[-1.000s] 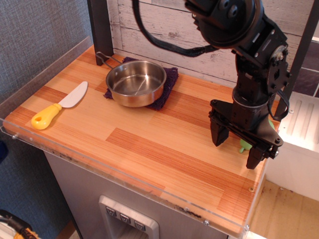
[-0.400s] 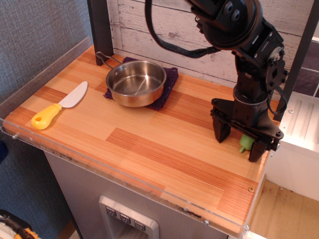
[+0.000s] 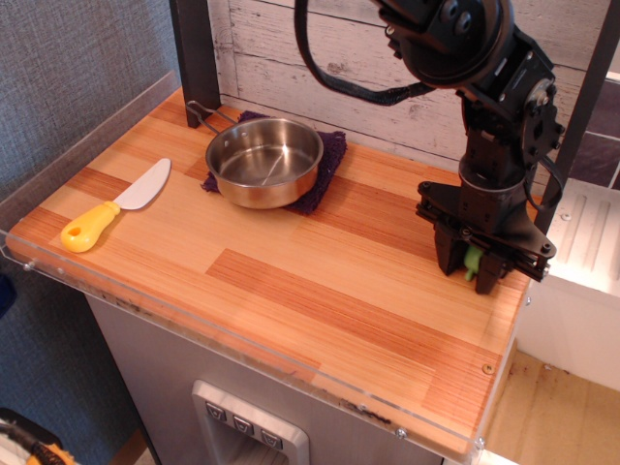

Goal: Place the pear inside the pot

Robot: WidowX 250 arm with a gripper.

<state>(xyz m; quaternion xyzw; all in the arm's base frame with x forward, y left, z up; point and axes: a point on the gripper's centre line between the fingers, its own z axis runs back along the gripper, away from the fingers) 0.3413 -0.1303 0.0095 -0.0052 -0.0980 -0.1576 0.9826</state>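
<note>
Wooden counter (image 3: 291, 252) planks are carrying everything, backed by whitewashed boards. Compared with a moment ago, the claw (image 3: 472, 266) is sitting lower and its fingers, then spread wide, are now drawn in close on either side of the pear (image 3: 473, 260). Only a sliver of green is showing between them, so the claw is closing on the pear, apparently touching it, down at the counter's surface. Well away to the claw's far side, the pot (image 3: 263, 161) is resting on a purple cloth (image 3: 327, 160).

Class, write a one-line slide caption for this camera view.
Gripper closes around the pear at the table's right edge, pot empty.
</note>
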